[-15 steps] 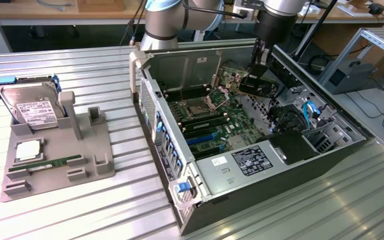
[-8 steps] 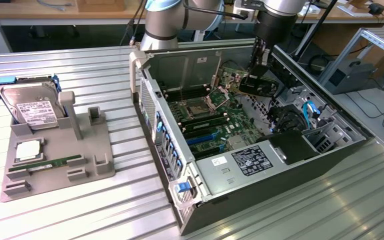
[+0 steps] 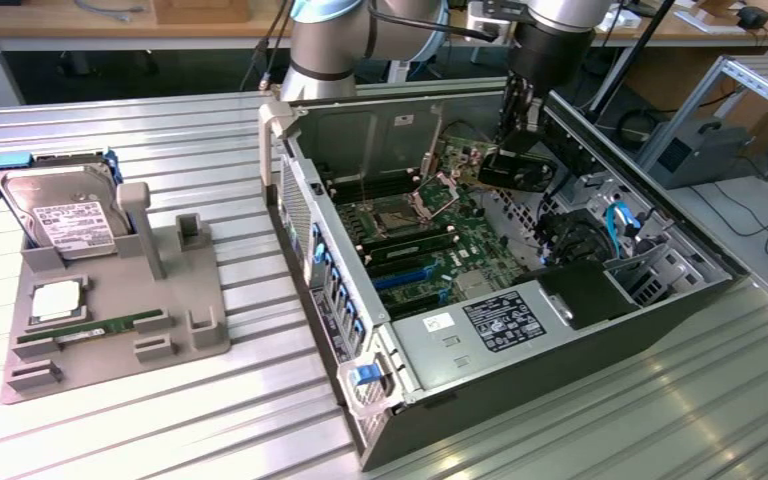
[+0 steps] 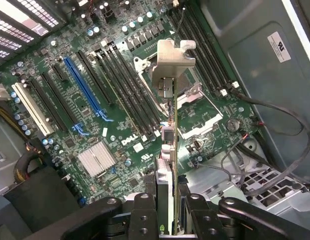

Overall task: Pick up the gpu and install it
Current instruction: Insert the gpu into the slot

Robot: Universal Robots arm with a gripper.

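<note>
My tool (image 4: 168, 202) clenched on gpu (image 4: 165, 165) faces; card hangs edge-on above motherboard (image 4: 109, 115), probably to suit slot.

Exterior view looks down on the open computer case (image 3: 518, 420); wrist view sits close above its motherboard (image 4: 119, 127), shared by both.

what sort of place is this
Probably a robotics lab or test workshop for computer assembly: a gripper holds the gpu above the motherboard of an open PC case, on a ribbed metal table, with a grey fixture carrying a hard drive.
</note>
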